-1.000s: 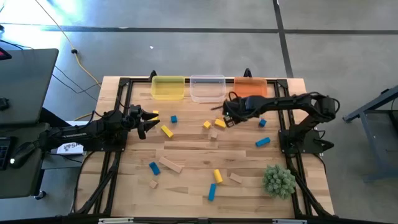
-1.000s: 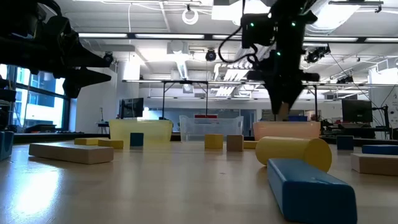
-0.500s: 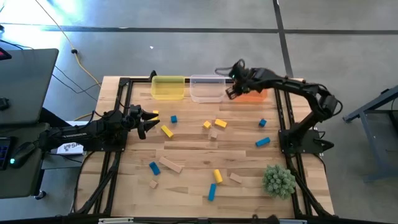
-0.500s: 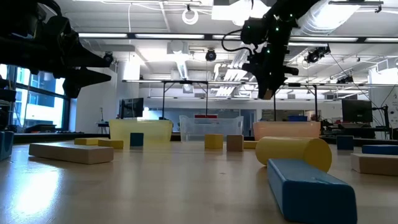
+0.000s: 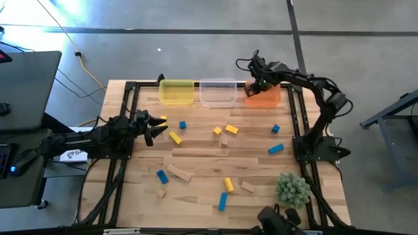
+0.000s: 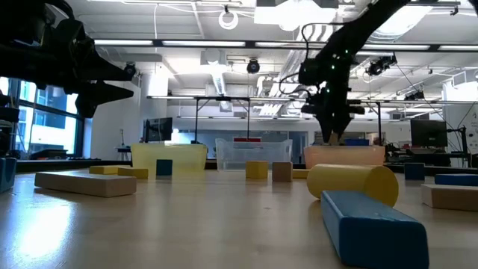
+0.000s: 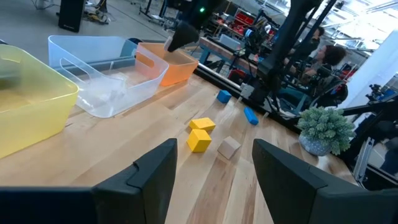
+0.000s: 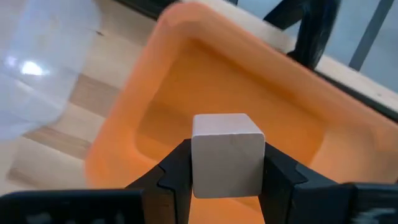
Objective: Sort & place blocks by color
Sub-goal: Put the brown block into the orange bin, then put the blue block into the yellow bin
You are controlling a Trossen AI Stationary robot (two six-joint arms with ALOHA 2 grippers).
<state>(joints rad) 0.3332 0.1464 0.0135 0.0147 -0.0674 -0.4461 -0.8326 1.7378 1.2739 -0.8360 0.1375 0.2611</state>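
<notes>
Above the orange bin (image 5: 266,95) at the table's far edge, the right gripper (image 8: 227,180) is hanging from its outstretched arm, pinching a tan wooden cube (image 8: 227,154) between its fingers. Over the table's left side, the left gripper (image 5: 157,126) is idling with fingers spread, pointing toward the scattered blocks (image 5: 225,184).

We count five blue blocks (image 5: 275,149), five yellow (image 5: 232,130), five tan (image 8: 227,154), three bins (image 5: 176,92) and one plant ball (image 5: 292,188)
</notes>
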